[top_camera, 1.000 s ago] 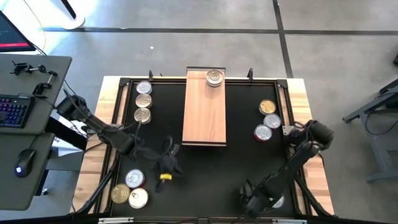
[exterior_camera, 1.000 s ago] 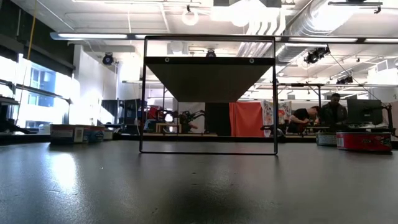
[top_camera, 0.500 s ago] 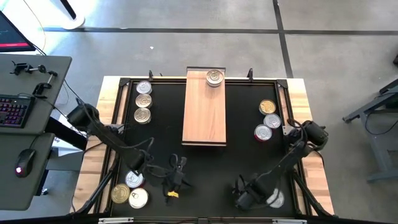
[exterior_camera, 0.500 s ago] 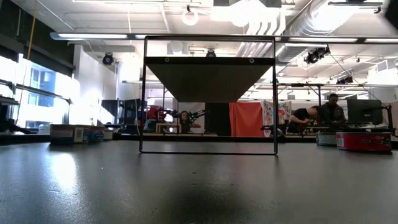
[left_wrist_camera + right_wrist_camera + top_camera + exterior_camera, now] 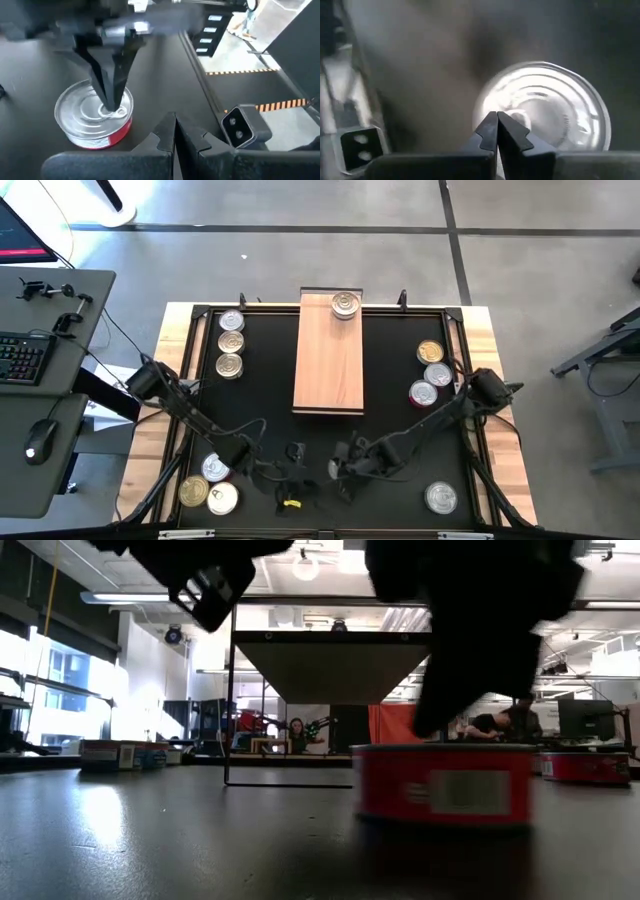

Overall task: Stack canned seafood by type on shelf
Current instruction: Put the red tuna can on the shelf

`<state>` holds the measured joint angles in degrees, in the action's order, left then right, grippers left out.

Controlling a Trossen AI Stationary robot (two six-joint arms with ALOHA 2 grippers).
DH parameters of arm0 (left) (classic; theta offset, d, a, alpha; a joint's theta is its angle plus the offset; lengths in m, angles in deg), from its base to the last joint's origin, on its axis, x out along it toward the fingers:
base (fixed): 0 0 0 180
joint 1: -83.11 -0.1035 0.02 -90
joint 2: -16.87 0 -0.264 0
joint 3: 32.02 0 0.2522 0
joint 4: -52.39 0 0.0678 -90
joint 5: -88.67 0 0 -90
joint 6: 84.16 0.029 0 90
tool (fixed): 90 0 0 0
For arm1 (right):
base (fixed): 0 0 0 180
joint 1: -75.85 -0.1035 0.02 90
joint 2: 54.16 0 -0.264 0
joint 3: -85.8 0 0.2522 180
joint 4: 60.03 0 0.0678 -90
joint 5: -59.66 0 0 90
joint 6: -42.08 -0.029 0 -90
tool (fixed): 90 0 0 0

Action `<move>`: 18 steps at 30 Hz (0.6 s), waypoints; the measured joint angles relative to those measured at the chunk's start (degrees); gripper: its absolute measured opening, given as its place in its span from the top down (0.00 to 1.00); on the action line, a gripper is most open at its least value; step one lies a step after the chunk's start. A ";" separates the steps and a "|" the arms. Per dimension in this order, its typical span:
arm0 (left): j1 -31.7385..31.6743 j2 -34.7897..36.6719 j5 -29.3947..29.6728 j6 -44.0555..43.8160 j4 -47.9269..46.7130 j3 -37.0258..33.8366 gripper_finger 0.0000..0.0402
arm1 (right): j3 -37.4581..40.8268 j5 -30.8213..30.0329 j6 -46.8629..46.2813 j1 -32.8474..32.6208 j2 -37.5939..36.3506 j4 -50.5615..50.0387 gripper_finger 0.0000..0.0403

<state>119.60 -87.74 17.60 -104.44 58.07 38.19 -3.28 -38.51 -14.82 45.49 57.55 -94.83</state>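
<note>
While both arms reach over the near middle of the counter (image 5: pixel 400 395), the right hand (image 5: pixel 342 463) hangs closed, its fingers pressed together with the tips on the lid of a red tin (image 5: pixel 95 117). That tin stands upright on the counter directly beneath the hand; from above the hand hides it.

The left hand (image 5: pixel 291 475) sits just beside the right one, on its left, fingers pinched together and holding nothing; a yellow tag (image 5: pixel 291 503) shows near its tip.

Beyond both hands the shelf (image 5: pixel 330 360) lies lengthwise on the counter, with one tin (image 5: pixel 345 304) at its far end. Three tins (image 5: pixel 229 342) stand in a row far off to the left of the left hand, and a cluster of three more (image 5: pixel 211 485) lies just left of it. To the right of the right hand one tin (image 5: pixel 441 498) sits alone near the front, and three others (image 5: pixel 431 373) are grouped farther back, near the right arm.
</note>
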 joint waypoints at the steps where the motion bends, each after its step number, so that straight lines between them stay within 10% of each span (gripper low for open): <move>1: 0.00 -0.04 0.35 -0.05 -0.42 -0.02 1.00 | -0.45 0.80 0.58 0.37 -0.36 -0.08 1.00; 18: -4.63 -5.20 7.30 4.97 1.87 0.02 1.00 | 7.92 -4.32 -17.48 -10.50 -7.57 -7.69 1.00</move>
<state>114.97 -92.93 24.90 -99.48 59.93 38.21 4.63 -42.84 -32.30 34.99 49.98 -102.52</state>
